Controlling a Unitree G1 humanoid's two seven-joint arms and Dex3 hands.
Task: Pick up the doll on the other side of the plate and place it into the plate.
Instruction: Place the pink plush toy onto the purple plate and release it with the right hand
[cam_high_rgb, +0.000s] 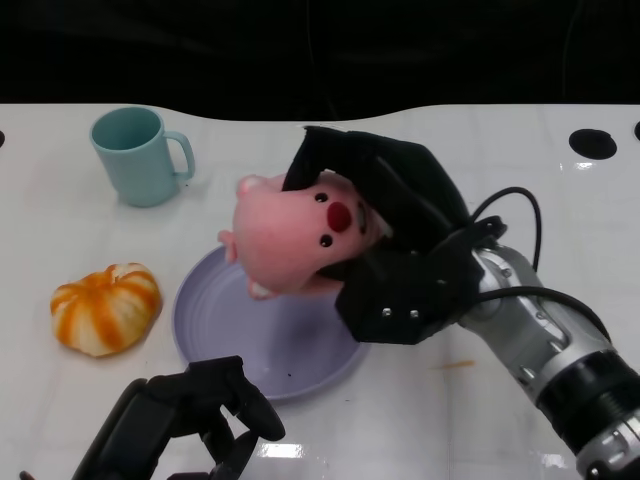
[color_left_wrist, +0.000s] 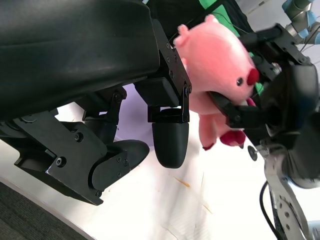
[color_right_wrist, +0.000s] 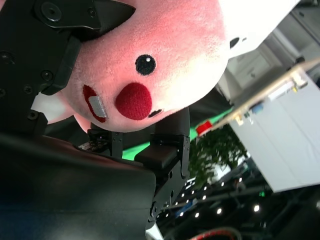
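So the right hand (cam_high_rgb: 385, 240) is gripping the doll (cam_high_rgb: 295, 240), that pink plush with the red nose, fingers wrapping over the top and back of it while the face is pointing up toward the head camera, which makes sense since a soft round thing like that needs a full wrap or it would squish out. The doll is hanging in the air over the far part of the plate (cam_high_rgb: 200, 330), not touching it as far as I can tell, so I'd say the pick is done and the placing is what's left. The plate is sitting near the front edge of the tabletop, roughly in the middle, and it's shallow, so I'm guessing the doll needs to come lower and a bit more toward the centre before letting go, otherwise it could roll off the rim. The left hand (cam_high_rgb: 195, 420) is idling at the front edge just beside the plate's near rim, fingers curled in loosely and holding nothing, probably just staying out of the way. A mug (cam_high_rgb: 140, 155) is sitting toward the far left corner and a bread bun is lying just left of the plate, neither one looking like it's in the path of the drop
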